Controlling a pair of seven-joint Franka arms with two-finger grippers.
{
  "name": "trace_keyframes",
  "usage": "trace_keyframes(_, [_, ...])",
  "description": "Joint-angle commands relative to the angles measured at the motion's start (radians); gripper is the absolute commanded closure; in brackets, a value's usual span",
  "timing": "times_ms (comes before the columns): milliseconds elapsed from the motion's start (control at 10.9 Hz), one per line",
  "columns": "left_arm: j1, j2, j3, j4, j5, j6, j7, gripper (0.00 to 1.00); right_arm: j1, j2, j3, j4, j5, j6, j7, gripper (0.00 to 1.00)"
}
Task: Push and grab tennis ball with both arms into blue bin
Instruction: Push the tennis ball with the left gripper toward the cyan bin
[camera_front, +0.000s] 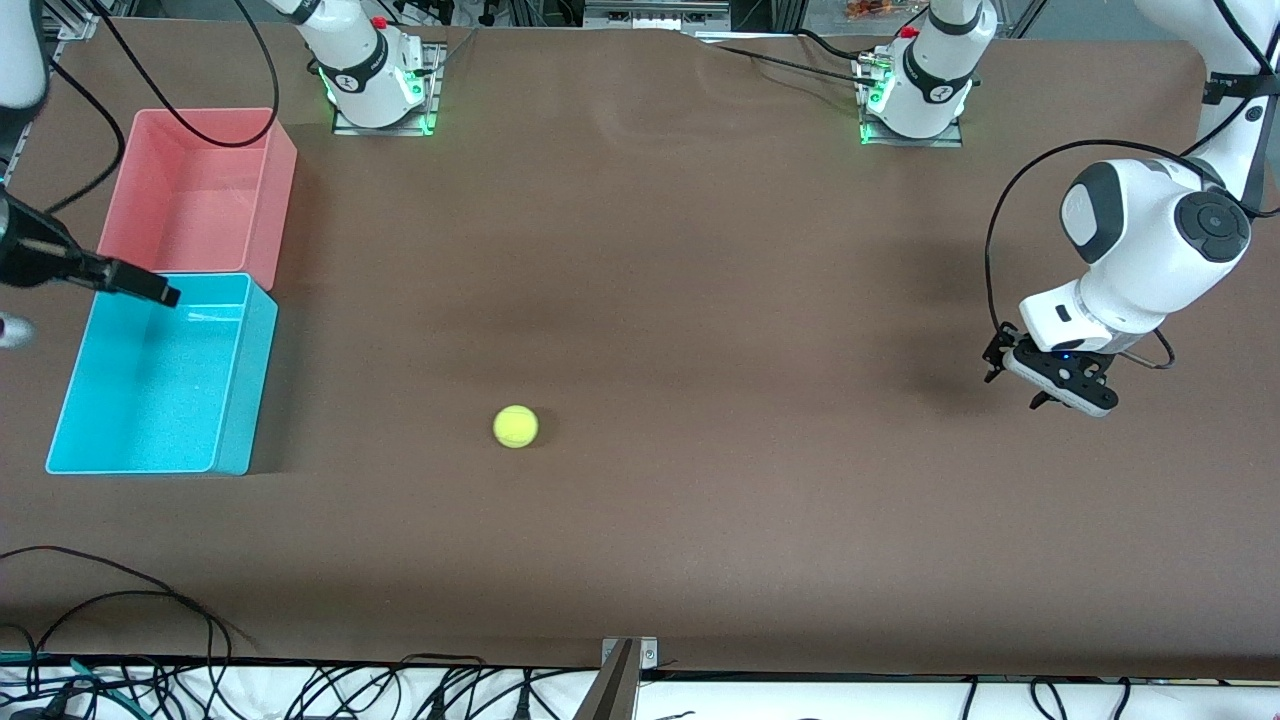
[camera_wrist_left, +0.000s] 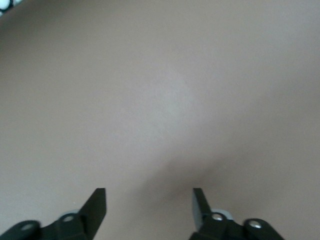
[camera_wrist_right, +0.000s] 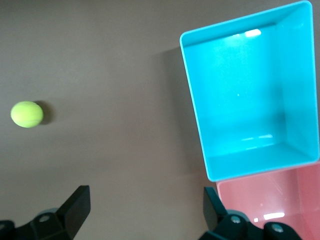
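the tennis ball (camera_front: 516, 426) is lying alone on the brown counter (camera_front: 700, 300), between the two arms' ends but closer to the right arm's end, and well apart from the blue bin (camera_front: 235, 400). no print or brand mark is showing on the ball, though it is perhaps too small here to tell. the blue bin is sitting at the right arm's end of the counter with nothing in it, touching the pink bin (camera_front: 280, 180), which is lying farther from the front camera.

the left pincer (camera_front: 1045, 375) is hanging over bare counter at the left arm's end, its fingers (camera_wrist_left: 97, 205) standing apart and gripping nothing. the right pincer (camera_wrist_right: 145, 207) is hovering at the right arm's end, over the counter just beside the blue bin, fingers spread wide and holding nothing. small round emblems are showing on both arm bases, but no writing there is readable.
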Motion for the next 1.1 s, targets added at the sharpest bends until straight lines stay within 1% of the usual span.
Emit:
trace_keyframes(0, [0.003,-0.057,0.001,-0.055,0.015,0.001,-0.013,0.00,-0.007,0.084,-0.010,0.025,-0.052,0.097,0.001,0.00])
trace_keyframes(275, [0.003,-0.111,0.001,-0.045,0.015,0.004,-0.011,0.00,-0.007,0.176,-0.008,0.026,-0.094,0.245,0.003,0.00])
trace_keyframes(459, [0.006,-0.166,0.002,-0.046,0.016,-0.011,-0.011,0.00,-0.007,0.213,-0.010,0.028,-0.108,0.325,0.003,0.00])
trace_keyframes(550, [0.019,-0.195,0.002,-0.043,0.016,-0.043,-0.013,0.00,-0.007,0.225,-0.010,0.030,-0.121,0.341,0.003,0.00])
trace_keyframes(734, [0.036,-0.240,0.005,-0.040,0.016,-0.083,-0.014,0.00,-0.007,0.227,-0.010,0.030,-0.121,0.349,0.003,0.00])
trace_keyframes(1009, [0.047,-0.265,0.025,-0.029,0.016,-0.106,-0.016,0.00,-0.006,0.241,-0.010,0.030,-0.126,0.352,0.003,0.00])
